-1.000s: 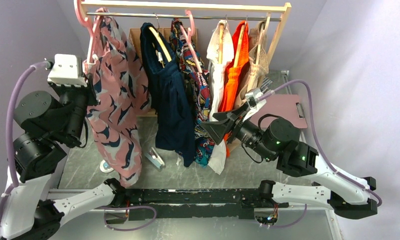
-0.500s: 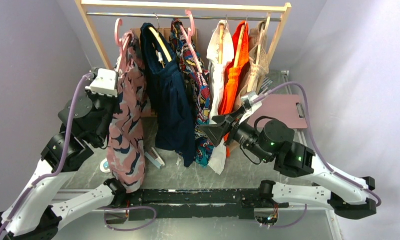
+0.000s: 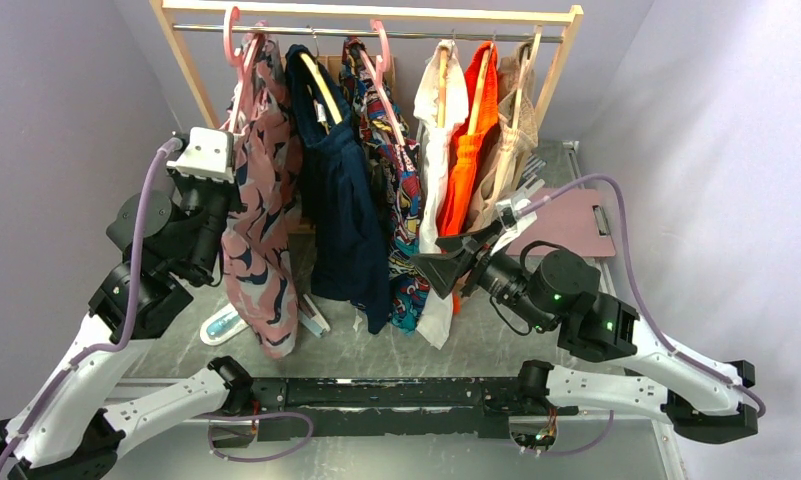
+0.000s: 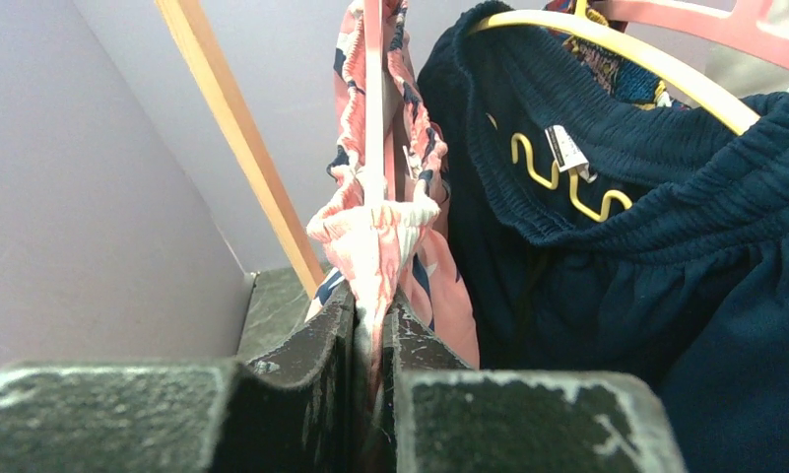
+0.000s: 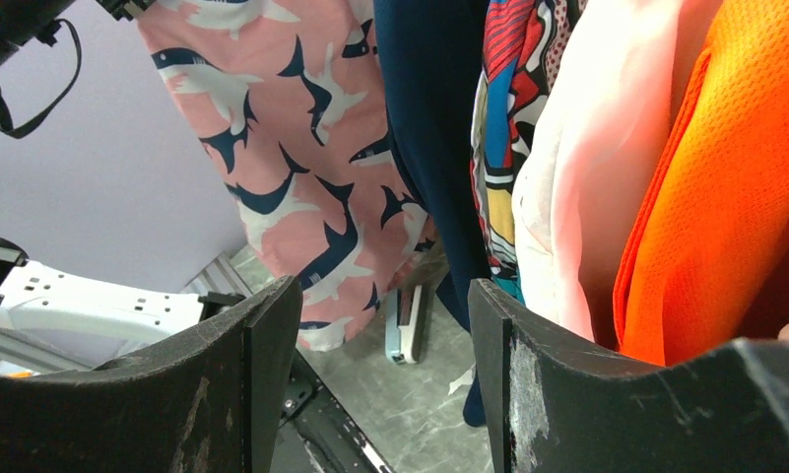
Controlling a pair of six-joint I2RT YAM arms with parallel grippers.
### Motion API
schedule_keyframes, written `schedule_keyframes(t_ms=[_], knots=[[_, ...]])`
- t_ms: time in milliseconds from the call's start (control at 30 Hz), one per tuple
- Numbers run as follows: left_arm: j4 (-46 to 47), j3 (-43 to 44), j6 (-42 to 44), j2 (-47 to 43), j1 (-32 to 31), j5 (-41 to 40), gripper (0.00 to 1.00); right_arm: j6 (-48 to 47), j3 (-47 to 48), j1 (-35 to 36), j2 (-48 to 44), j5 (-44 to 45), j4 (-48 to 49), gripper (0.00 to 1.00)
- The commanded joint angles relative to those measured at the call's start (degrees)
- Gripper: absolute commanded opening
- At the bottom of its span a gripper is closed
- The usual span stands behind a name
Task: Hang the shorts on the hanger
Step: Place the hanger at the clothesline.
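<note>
So from above we've got the shorts point(image 3: 261, 200) draped on the hanger point(image 3: 234, 35). Its hook is up at the left end of the rail point(image 3: 306, 32), though we can't tell if it's actually hooked on. The left tool point(image 3: 219, 185) is pressed against the shorts' left edge, jaws hidden under its white camera mount point(image 3: 204, 155). The right tool point(image 3: 428, 268) has its fingers spread, holding nothing, pointing at the patterned garment point(image 3: 404, 200). A navy garment point(image 3: 341, 200) hangs just beside the shorts. A pale clip point(image 3: 221, 325) lies on the worktop point(image 3: 386, 345) near the shorts' hem.
</note>
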Motion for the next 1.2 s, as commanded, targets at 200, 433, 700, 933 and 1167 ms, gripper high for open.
schedule_keyframes(t_ms=[200,433,700,933,1167], knots=[[12.7,-5.1,12.9,-1.7,0.3,3.6,0.07,-0.3,-1.9,-0.1,-3.4,2.0,-0.8,0.66],[15.4,-6.6,24.0,-2.7,0.3,3.2,0.07,-1.1,-2.5,0.0,-5.1,3.3,-1.1,0.66],[16.6,-6.9,29.8,-1.0,0.4,1.5,0.07,-1.3,-2.6,0.0,-5.2,3.5,-0.6,0.66],[17.8,-7.7,32.7,0.2,0.3,2.2,0.07,-2.2,-2.7,0.0,-4.8,3.9,-1.1,0.66],[19.5,-8.3,33.8,2.1,0.6,2.3,0.07,-2.7,-2.7,0.1,-5.1,4.2,-1.0,0.66]])
